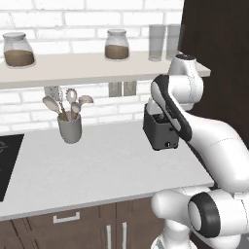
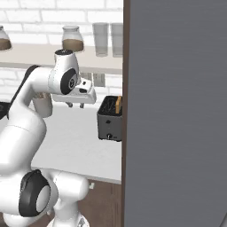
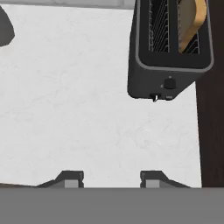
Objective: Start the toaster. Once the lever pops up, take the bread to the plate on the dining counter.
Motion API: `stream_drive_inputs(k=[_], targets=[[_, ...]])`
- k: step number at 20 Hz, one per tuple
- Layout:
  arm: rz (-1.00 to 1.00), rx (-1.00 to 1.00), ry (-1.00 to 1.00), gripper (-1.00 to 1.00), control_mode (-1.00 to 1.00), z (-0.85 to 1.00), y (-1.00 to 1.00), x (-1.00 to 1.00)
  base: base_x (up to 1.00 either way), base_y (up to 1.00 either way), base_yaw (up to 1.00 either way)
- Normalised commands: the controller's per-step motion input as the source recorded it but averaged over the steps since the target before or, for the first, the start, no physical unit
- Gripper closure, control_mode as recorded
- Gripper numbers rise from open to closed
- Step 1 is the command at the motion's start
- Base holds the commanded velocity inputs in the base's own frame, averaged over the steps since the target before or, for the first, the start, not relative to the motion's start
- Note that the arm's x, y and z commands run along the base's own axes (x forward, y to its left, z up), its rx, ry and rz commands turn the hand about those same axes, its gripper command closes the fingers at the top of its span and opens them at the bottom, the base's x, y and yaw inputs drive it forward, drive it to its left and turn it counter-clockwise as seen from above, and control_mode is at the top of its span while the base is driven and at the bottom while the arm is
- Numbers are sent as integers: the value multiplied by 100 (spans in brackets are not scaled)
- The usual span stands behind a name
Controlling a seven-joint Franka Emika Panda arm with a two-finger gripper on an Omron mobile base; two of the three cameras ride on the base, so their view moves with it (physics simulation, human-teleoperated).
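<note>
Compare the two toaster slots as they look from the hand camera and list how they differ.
The right slot holds the bread, its golden crust standing above the rim; the left slot holds nothing. In the left slot the wire grille shows along the whole length; in the right slot the slice hides much of it. Both are long, narrow, parallel openings in the top of the black toaster.

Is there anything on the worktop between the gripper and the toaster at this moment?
Nothing visible blocks the way. In the hand view the gripper hangs with jaws apart over bare white worktop, and the toaster stands ahead with the bread in one slot. The grey utensil cup stands well off to the side.
</note>
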Motion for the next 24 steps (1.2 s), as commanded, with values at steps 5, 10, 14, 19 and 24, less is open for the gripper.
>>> stream_drive_inputs(k=[5, 10, 14, 19, 24], targets=[[0, 0, 0, -100, -100, -5, -8, -14, 0, 0, 0], [0, 0, 0, -100, -100, -15, -26, -26, 0, 0, 0], [0, 0, 0, -100, -100, -21, -21, -4, 0, 0, 0], [0, 0, -7, -100, -100, -25, -5, 30, 0, 0, 0], [0, 0, -7, -100, -100, -29, -16, 28, 0, 0, 0]])
